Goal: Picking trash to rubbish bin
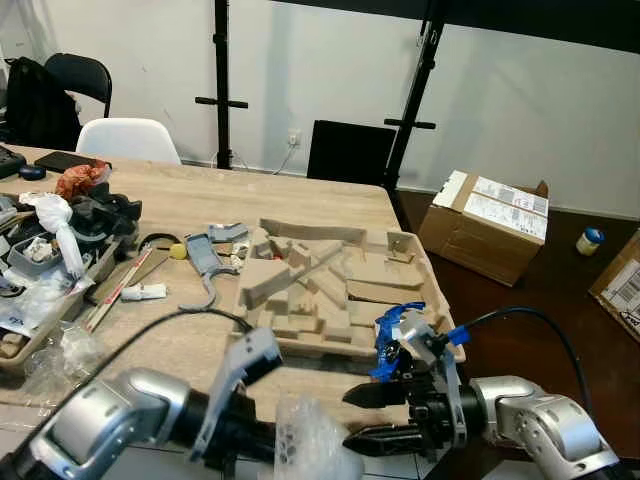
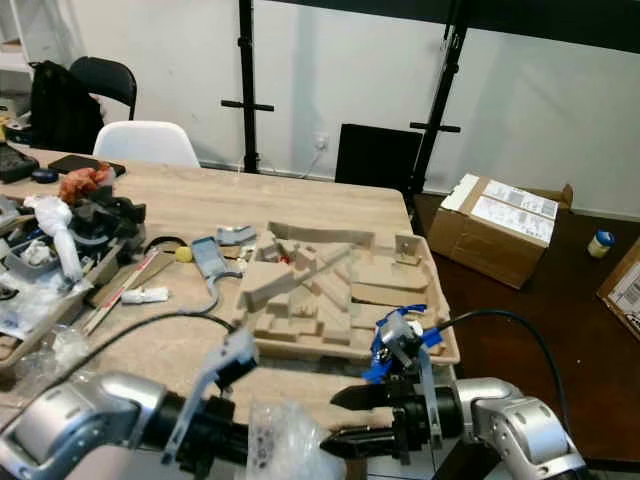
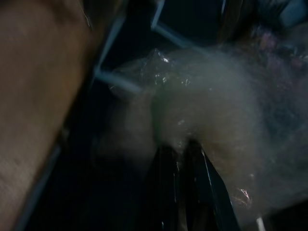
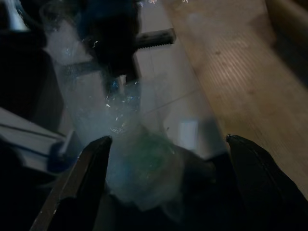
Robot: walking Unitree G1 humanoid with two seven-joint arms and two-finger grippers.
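Note:
A crumpled clear plastic bag (image 1: 305, 440) hangs just past the table's near edge, low in the eye views. My left gripper (image 3: 185, 144) is shut on it, its two black fingers pinched together with the plastic bunched at their tips. My right gripper (image 1: 360, 416) is open, its fingers pointing left at the bag from close by. In the right wrist view the plastic bag (image 4: 125, 125) lies between and just beyond the spread fingertips (image 4: 103, 142). Blue tape wraps the right wrist's camera cable.
A moulded-pulp packing tray (image 1: 310, 230) sits on the wooden table (image 1: 200, 200) ahead. Tools, wrappers and boxes clutter the left side (image 1: 60, 240). A cardboard box (image 1: 490, 225) stands on the dark table at right. A white chair (image 1: 128, 138) is behind the table.

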